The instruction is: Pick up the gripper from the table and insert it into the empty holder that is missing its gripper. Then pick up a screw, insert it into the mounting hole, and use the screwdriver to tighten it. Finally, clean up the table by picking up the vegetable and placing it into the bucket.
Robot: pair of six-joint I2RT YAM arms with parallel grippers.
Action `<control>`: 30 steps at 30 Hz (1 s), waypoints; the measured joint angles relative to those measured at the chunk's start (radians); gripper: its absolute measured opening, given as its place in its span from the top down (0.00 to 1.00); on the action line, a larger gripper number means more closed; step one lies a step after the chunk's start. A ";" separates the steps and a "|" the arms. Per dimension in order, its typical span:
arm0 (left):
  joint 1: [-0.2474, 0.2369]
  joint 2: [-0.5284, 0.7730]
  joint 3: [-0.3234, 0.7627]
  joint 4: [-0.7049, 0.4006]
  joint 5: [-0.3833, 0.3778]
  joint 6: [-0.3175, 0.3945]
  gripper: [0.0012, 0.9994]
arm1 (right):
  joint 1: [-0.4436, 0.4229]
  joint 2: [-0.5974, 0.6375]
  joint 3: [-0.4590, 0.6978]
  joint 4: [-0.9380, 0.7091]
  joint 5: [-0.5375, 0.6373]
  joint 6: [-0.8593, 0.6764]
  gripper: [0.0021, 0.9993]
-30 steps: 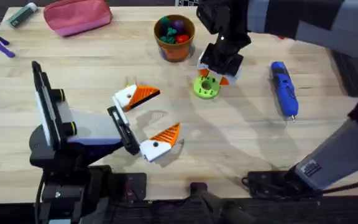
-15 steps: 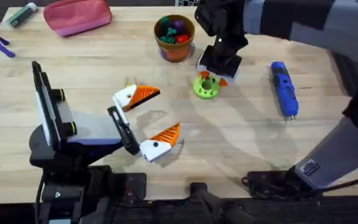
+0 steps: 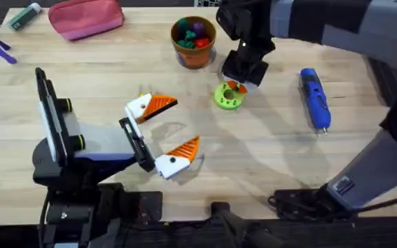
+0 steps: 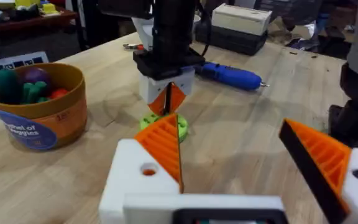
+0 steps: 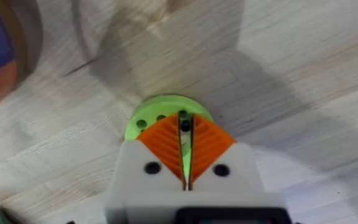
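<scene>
R gripper is down over the green holed disc, tips nearly together with a thin gap; in R wrist view its orange pads bracket a tiny dark item, likely a screw, sitting in one of the disc's holes. Can't confirm it's actually pinched, so call it almost closed around the screw, not a sure grip.

L gripper sits well apart from R, on the near side of the table, pads spread wide, nothing between them. Both L mounts carry orange tips, so the holder looks already filled; judgement only.

Screwdriver lies flat beside R gripper, away from the disc, tip toward the arm bases. Bucket stands just beyond R gripper on the other side, toy veg inside; a loose yellow-green vegetable partly visible on the table.

Handling: screw prob light, stiff, small, slick metal; easy to tip or drop. Best taken at head/upper shank, lifted straight up out of the hole so it doesn't bind. Disc is light too and may ride up w/ the screw. Screwdriver is rigid, heavier, round-bodied, could roll; grab mid-body.
</scene>
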 joint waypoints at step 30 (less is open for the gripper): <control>0.000 0.000 0.000 0.000 0.000 0.000 0.01 | 0.015 -0.015 0.120 -0.173 0.042 -0.005 1.00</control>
